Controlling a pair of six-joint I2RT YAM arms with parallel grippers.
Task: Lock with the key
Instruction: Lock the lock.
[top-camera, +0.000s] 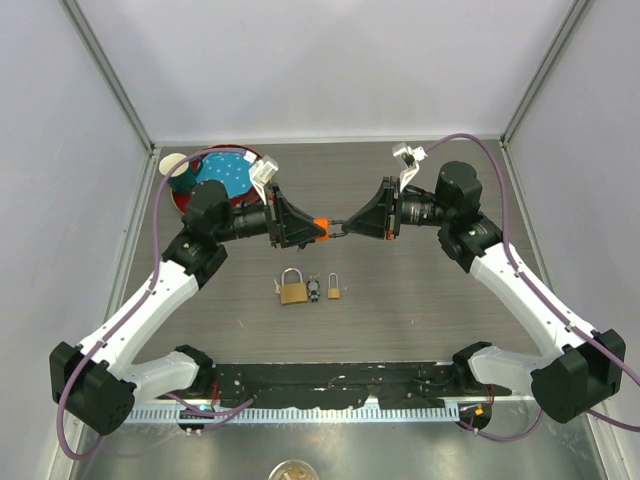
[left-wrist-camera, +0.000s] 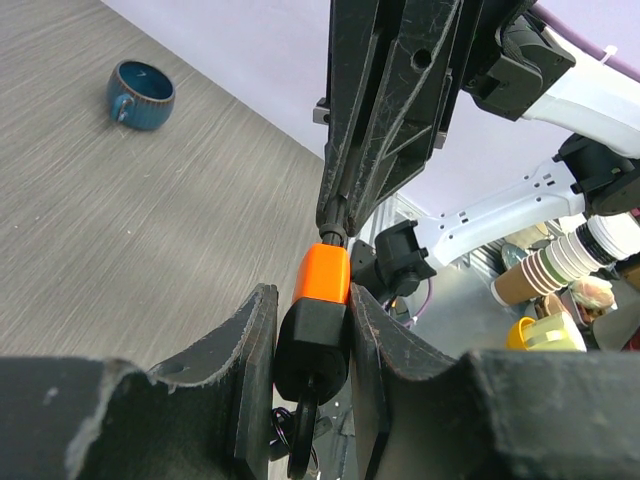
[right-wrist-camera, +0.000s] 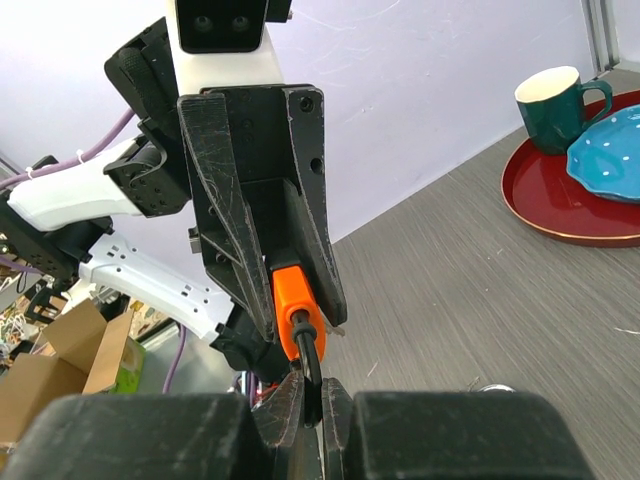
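Orange-and-black padlock (top-camera: 321, 226) is up in the air mid-table, between the 2 arms, not touching the dark grey wood-grain tabletop (top-camera: 420, 310). Long axis lies roughly level, running L–R across the top view. Orange end points to the right arm, black end to the left arm.

Left gripper (top-camera: 312, 231) is clamped on the black body, fingers (left-wrist-camera: 250, 350) pressed on both flat sides, orange end (left-wrist-camera: 322, 275) sticking out past the tips. In the left wrist view a dark ring-shaped bit (left-wrist-camera: 300, 445) hangs behind the black end; can't tell if it's the key.

A dark loop (right-wrist-camera: 311, 362) comes out of the orange end (right-wrist-camera: 290, 298) and goes straight into the right gripper (top-camera: 347, 226), jaws pinched nearly together on it. The 2 grippers face each other tip to tip w/ the lock bridging them.

Below on the tabletop, near side: large brass padlock (top-camera: 292, 291), small brass padlock (top-camera: 333, 291), small bunch of keys (top-camera: 314, 290) between them, all in a row, just beside each other.

Far left corner: round red tray (top-camera: 181, 203) w/ a teal white-dotted plate (top-camera: 226, 176) and a dark green mug (top-camera: 180, 172), cream inside, partly behind the left arm.
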